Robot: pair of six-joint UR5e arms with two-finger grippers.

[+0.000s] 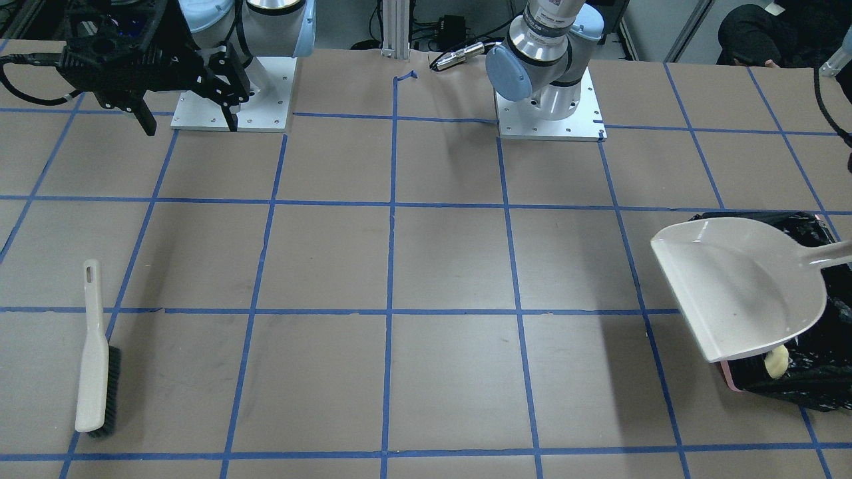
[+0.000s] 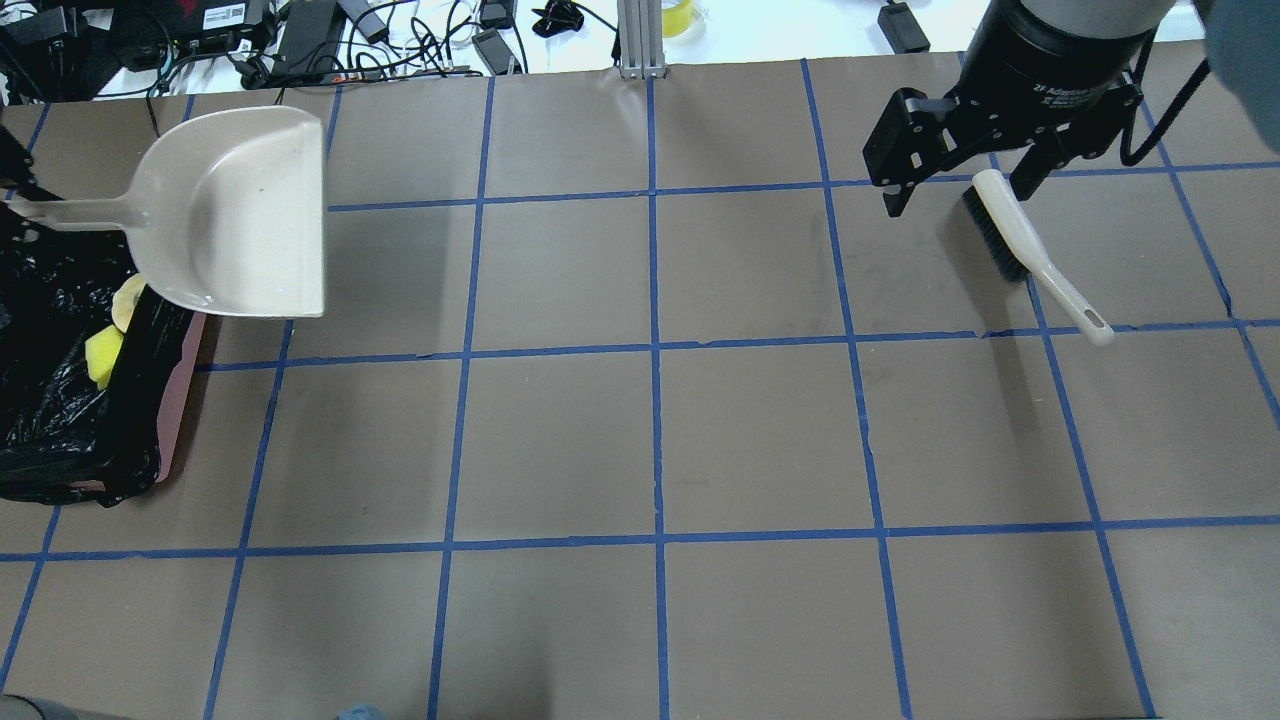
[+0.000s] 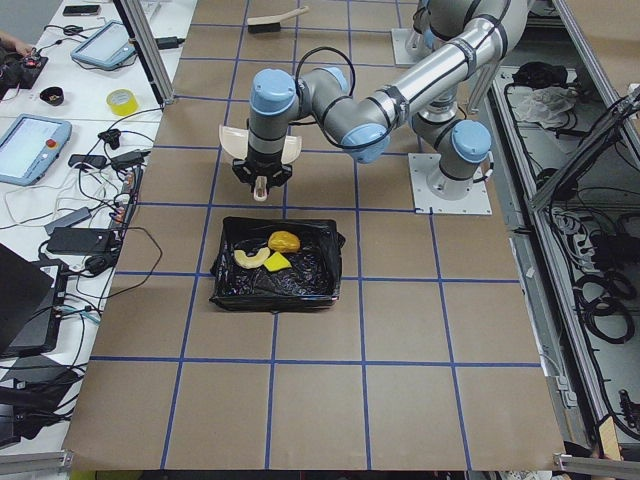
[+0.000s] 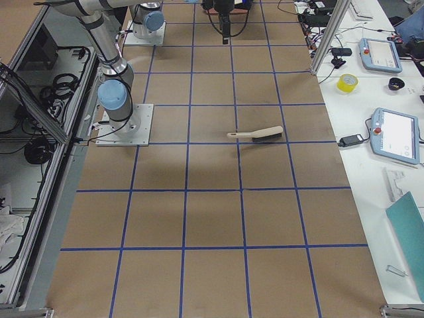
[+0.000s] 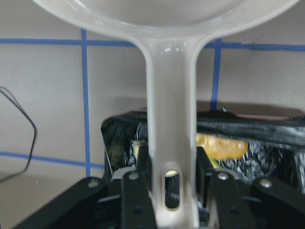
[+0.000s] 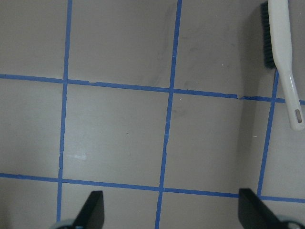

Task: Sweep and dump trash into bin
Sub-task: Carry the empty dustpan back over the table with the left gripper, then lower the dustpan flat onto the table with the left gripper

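Observation:
My left gripper (image 5: pixel 171 193) is shut on the handle of the white dustpan (image 2: pixel 240 215), which hangs empty over the far edge of the bin (image 3: pixel 228 292). The bin is pink with a black bag (image 2: pixel 45 440). In it lie the orange lump (image 3: pixel 284 241), the tan croissant piece (image 3: pixel 250 258) and the yellow sponge (image 3: pixel 277 263). The sponge also shows in the overhead view (image 2: pixel 103 357). My right gripper (image 2: pixel 955 195) is open and empty, high above the table. The white-handled brush (image 2: pixel 1010 235) lies flat on the table below it.
The brown table (image 2: pixel 650 430) carries a blue tape grid. Cables, tablets and a yellow tape roll (image 3: pixel 122 101) lie on the side bench beyond the table's far edge. Both arm bases (image 1: pixel 549 106) stand at the robot's side.

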